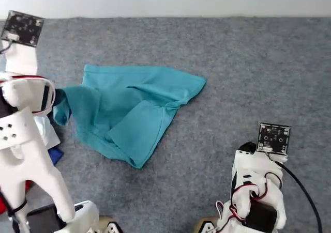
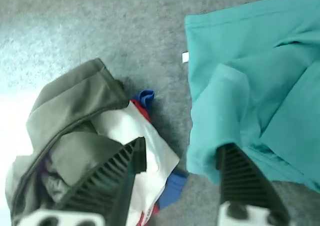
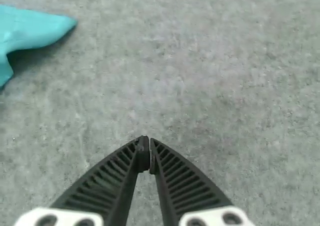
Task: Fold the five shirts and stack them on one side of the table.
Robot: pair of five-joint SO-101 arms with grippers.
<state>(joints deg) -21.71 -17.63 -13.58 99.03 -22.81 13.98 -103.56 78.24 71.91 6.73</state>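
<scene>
The teal cotton shirt (image 1: 129, 106) lies crumpled on the grey felt-covered table (image 1: 248, 62), spreading from the middle out toward 9 o'clock. One side is already doubled over itself, and a pointed corner reaches toward 2 o'clock.

I judge it light, soft and limp. It will sag from any single pinch, and it may drag on the felt rather than slide cleanly. I would take it at a hem corner or a shoulder seam, where the cloth is thickest, and pinch both layers of the fold so they travel together.

My left gripper (image 2: 180, 178) is part open at the shirt's 9 o'clock edge. One finger (image 2: 245, 186) has caught and lifted the teal cloth and the other is over the heap beside it. My right gripper (image 3: 146, 153) is closed tip to tip on nothing, over bare felt at about 5 o'clock, well apart from the shirt.

By count there is one teal shirt laid out. In the heap at 9 o'clock there is an olive-green garment (image 2: 70, 110), a white one (image 2: 145, 136), a blue one (image 2: 172, 186) and a sliver of red cloth (image 2: 141, 110). I take those for four more shirts, so five in all, though they are too tangled to be sure.
</scene>
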